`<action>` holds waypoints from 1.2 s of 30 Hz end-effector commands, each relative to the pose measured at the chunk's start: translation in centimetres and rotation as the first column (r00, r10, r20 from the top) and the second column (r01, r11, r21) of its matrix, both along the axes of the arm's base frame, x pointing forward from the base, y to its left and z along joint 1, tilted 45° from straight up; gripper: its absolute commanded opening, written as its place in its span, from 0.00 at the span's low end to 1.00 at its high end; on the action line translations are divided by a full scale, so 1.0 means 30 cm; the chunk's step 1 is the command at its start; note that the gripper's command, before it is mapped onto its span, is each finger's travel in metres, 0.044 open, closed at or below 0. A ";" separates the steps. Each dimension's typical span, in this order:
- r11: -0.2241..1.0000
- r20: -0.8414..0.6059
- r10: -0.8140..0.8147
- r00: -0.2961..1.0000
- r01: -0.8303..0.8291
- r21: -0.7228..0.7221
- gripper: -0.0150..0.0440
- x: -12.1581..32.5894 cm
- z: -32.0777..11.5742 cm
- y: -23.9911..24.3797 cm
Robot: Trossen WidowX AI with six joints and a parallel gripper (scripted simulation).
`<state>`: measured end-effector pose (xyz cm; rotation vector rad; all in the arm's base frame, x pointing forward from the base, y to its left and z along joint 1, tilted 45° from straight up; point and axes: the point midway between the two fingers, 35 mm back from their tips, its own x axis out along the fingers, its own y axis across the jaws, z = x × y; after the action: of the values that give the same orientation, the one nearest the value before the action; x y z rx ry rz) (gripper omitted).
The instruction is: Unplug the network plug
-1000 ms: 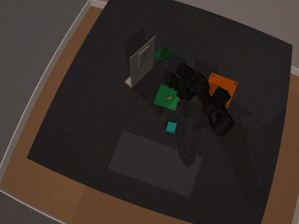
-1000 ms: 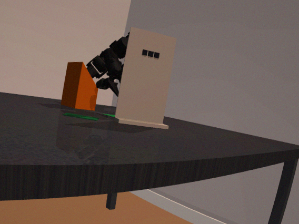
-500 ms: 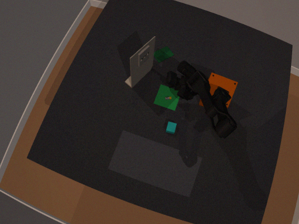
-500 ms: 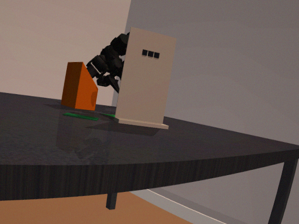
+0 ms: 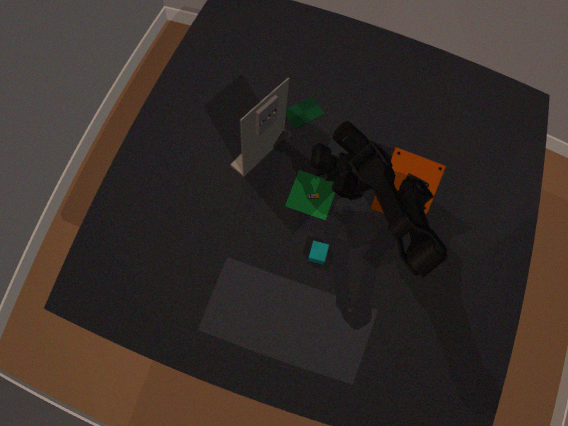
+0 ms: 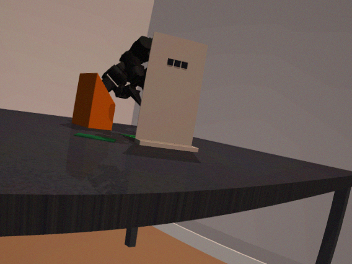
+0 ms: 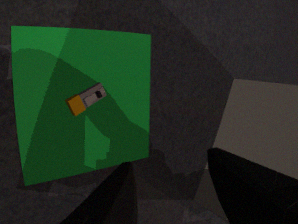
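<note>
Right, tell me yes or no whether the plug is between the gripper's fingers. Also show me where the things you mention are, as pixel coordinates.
No, the plug [image 5: 313,196] [image 7: 86,99] lies on the green square [image 5: 325,214] [image 7: 131,55].

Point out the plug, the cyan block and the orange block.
Plug [image 5: 313,196] [image 7: 86,99]: top and wrist views, body.
Cyan block [image 5: 319,251]: top view, upper face.
Orange block [image 5: 419,165] [image 6: 101,108]: top view, upper face; exterior view, side.
</note>
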<state>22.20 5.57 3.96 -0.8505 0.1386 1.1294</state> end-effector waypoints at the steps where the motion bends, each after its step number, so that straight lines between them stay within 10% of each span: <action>1: 1.000 0.014 -0.001 1.000 0.000 0.002 0.52 0.002 0.019 -0.008; 36: 1.000 0.004 -0.001 1.000 0.001 -0.008 0.52 0.032 0.203 -0.204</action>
<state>23.09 0.11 9.27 -0.8621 0.1477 1.1297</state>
